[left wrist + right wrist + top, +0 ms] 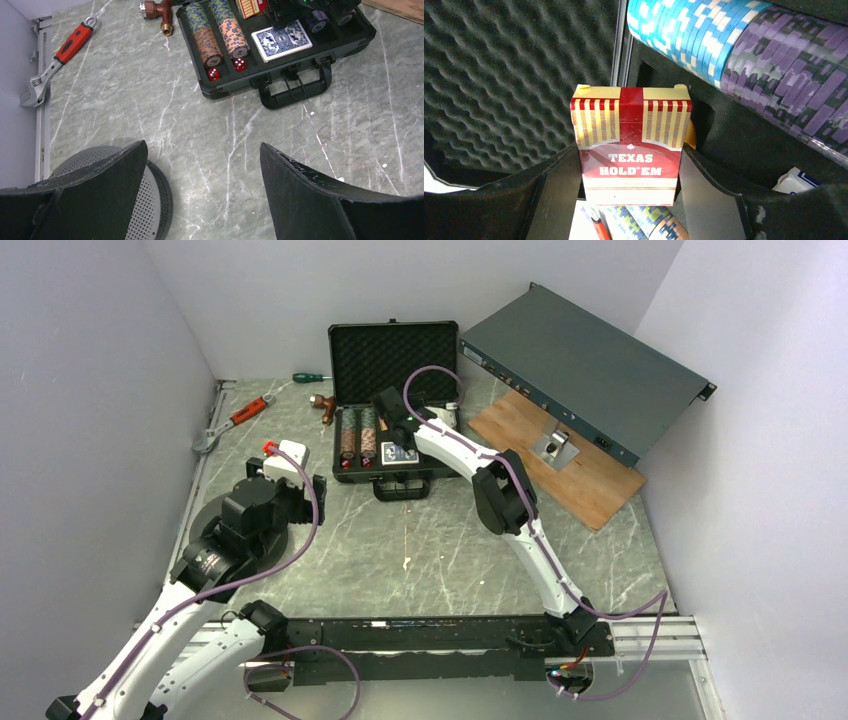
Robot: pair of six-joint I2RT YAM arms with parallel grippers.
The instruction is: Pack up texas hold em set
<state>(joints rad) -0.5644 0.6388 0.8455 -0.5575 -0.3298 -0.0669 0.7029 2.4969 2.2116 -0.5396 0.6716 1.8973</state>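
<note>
The right gripper (628, 152) clamps the red card deck (630, 120) low over the open black case (385, 355), apparently lining it up with a foam slot near the blue deck (281, 40); the left gripper (202, 147) hangs wide open and empty, well clear.

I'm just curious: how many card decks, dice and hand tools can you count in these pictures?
Card decks: 2, the blue deck and the red deck
Dice: 2, the red dice
Hand tools: 2, the wrench and the screwdriver
Total: 6
</note>
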